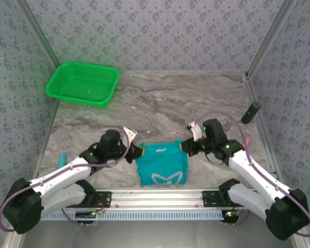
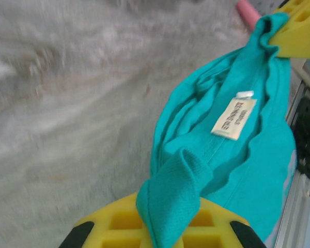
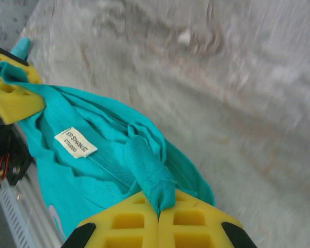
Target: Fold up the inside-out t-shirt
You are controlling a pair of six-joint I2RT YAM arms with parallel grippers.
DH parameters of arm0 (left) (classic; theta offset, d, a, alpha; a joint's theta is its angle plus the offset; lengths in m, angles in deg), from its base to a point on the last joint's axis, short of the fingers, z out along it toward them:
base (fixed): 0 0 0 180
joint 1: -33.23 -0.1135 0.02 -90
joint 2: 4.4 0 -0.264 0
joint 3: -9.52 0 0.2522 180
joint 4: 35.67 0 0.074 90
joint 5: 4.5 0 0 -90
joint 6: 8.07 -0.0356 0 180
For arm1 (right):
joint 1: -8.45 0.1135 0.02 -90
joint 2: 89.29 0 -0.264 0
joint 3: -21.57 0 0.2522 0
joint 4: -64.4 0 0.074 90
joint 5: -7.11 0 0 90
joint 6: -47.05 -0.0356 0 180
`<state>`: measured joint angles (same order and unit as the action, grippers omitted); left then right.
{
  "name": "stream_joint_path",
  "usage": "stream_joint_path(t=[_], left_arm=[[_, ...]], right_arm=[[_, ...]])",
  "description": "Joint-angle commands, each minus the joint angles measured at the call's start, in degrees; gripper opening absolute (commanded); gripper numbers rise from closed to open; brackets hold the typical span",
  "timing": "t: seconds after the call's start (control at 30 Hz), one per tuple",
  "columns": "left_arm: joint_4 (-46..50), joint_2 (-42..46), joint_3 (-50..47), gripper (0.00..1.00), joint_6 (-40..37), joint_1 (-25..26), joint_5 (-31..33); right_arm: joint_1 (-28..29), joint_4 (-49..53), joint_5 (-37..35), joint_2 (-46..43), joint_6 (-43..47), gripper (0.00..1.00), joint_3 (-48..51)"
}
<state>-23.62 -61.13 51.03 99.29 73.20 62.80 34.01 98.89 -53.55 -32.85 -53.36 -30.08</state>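
**A teal t-shirt (image 1: 163, 164) is gripped by both hands at the lower centre of the grey marbled counter (image 1: 196, 103).**

In the top view, the shirt is spread below the two hands, toward the bottom edge of the frame, with a white marking (image 1: 165, 179) near its lower hem. A green mesh basket (image 1: 82, 83) is seen well apart from it, at the upper left of the counter. The left hand (image 1: 136, 151) is clamped on the shirt's upper left corner and the right hand (image 1: 186, 146) on its upper right corner. In each wrist view, a fold of cloth is pinched between closed yellow fingers. A sewn-in label (image 2: 233, 119) lies exposed near the neckline between the hands.
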Motion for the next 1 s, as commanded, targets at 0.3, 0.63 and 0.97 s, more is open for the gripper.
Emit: stream_joint_path(t=[0.3, 0.63, 0.97], left_arm=[[18.58, -16.48, 41.4, 0.0, -25.92, -9.77, -4.87], [-1.92, -12.53, 15.0, 0.0, -21.07, -8.99, -6.38], [-0.3, -9.69, 6.39, 0.0, -16.11, -5.46, -7.7]], right_arm=[[-6.98, -1.86, 3.24, 19.44, 19.38, 0.0, -36.09], [-6.14, -11.05, 1.11, 11.41, 19.48, 0.0, -9.48], [-7.59, -11.66, 1.67, 1.65, 13.21, 0.0, 4.52]])
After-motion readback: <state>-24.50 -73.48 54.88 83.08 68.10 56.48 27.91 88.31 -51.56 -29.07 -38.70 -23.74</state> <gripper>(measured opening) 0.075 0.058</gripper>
